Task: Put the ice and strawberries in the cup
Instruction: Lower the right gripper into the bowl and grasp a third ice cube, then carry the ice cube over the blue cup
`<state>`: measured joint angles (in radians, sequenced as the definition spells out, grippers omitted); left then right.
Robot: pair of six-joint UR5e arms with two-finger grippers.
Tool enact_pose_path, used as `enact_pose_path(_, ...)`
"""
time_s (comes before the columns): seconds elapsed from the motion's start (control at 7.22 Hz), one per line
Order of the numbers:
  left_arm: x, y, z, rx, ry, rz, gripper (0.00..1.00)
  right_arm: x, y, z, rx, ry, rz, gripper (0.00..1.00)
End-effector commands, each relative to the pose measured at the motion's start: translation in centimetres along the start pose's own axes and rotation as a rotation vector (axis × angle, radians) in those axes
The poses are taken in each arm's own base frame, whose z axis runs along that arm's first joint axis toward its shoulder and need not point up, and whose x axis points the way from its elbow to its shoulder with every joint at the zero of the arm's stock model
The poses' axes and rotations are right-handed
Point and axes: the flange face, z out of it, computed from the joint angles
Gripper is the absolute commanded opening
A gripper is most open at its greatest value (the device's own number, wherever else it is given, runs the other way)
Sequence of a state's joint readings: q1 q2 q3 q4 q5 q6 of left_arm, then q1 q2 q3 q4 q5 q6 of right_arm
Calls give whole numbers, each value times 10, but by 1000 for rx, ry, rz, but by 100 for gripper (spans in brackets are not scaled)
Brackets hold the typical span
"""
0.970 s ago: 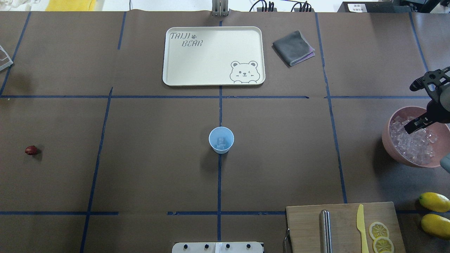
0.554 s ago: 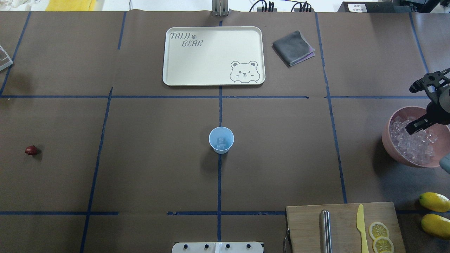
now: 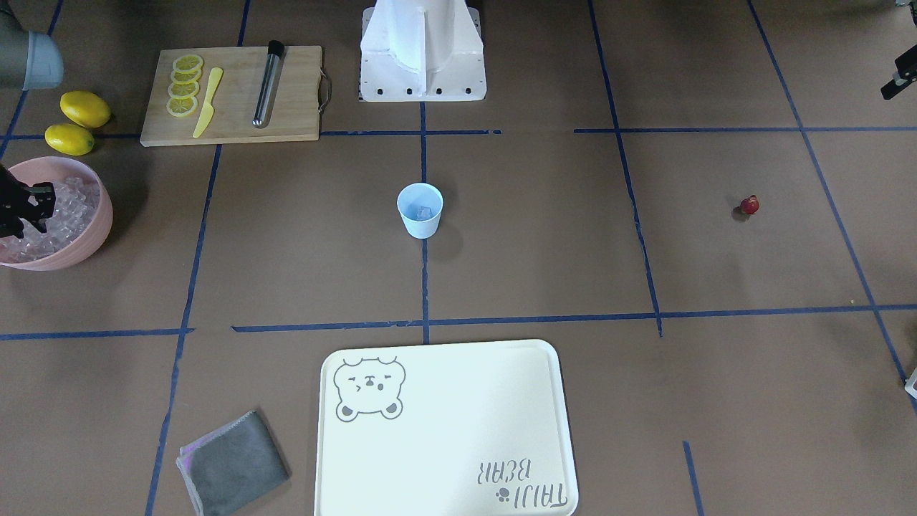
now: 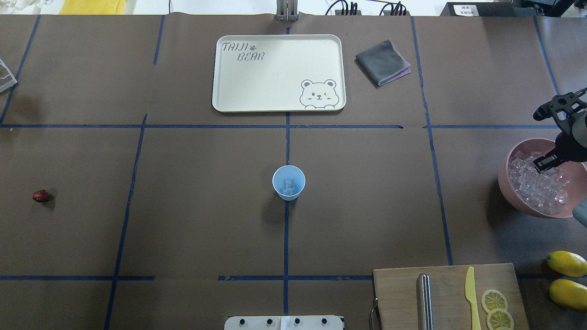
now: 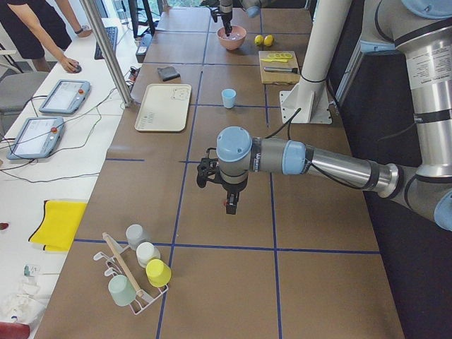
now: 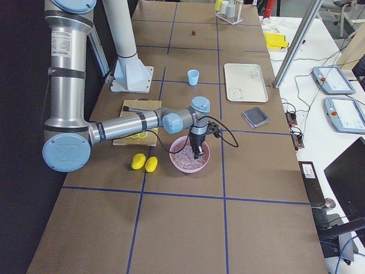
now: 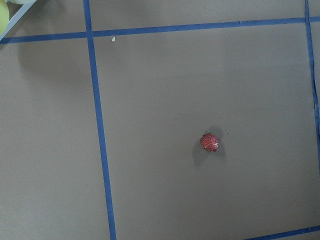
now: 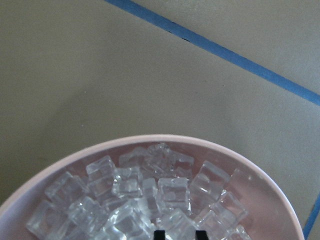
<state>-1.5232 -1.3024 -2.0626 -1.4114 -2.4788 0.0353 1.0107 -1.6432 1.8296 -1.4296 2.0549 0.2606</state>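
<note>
The right gripper (image 4: 545,163) hangs tip-down in the pink bowl (image 4: 504,183) at the desk's right edge, its fingertips (image 8: 159,234) down among the heaped ice (image 4: 539,185). The wrist view shows the 2 tips a little apart with a cube between them, so the jaws stand parted; whether they press on that cube cannot be told.

The cup (image 4: 288,182) stands upright at the middle of the desk, on one of the blue tape lines, with at least 1 clear chunk at its bottom. The strawberry (image 4: 40,196) lies alone on the bare desk near the left edge, well apart from the cup.

The left gripper (image 5: 230,205) hovers above the desk's left end, pointing down; its jaw state cannot be told.

A cream tray (image 4: 279,73) and a folded grey cloth (image 4: 383,62) lie along the far edge. A wooden board (image 4: 449,298) sits at the near edge toward the right corner, with 2 lemons (image 4: 567,263) just beside it.
</note>
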Motion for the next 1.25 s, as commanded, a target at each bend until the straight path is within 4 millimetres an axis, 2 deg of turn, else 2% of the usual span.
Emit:
enact_pose_path(0.0, 0, 0, 0, 1, 0, 1, 100, -2, 2, -7, 10, -4, -4, 0)
enact_pose_path(0.28, 3, 1, -3, 5, -2, 6, 100, -18, 13, -44, 33, -27, -11, 0)
enact_pose_path(0.42, 5, 1, -4, 7, 0, 7, 100, -35, 12, -75, 39, -30, 1, 0)
enact_pose_path(0.55, 5, 8, -4, 4, 0, 4, 100, -59, 3, -105, 58, -83, 71, 0)
enact_pose_path(0.69, 7, 10, -5, 5, 0, 5, 100, -88, -18, -133, 83, -188, 197, 0)
enact_pose_path(0.83, 7, 10, -5, 5, 0, 5, 100, -124, -39, -155, 93, -270, 280, 0)
enact_pose_path(1.11, 7, 10, -5, 5, 0, 5, 100, -243, -75, -186, 53, -391, 508, 0)
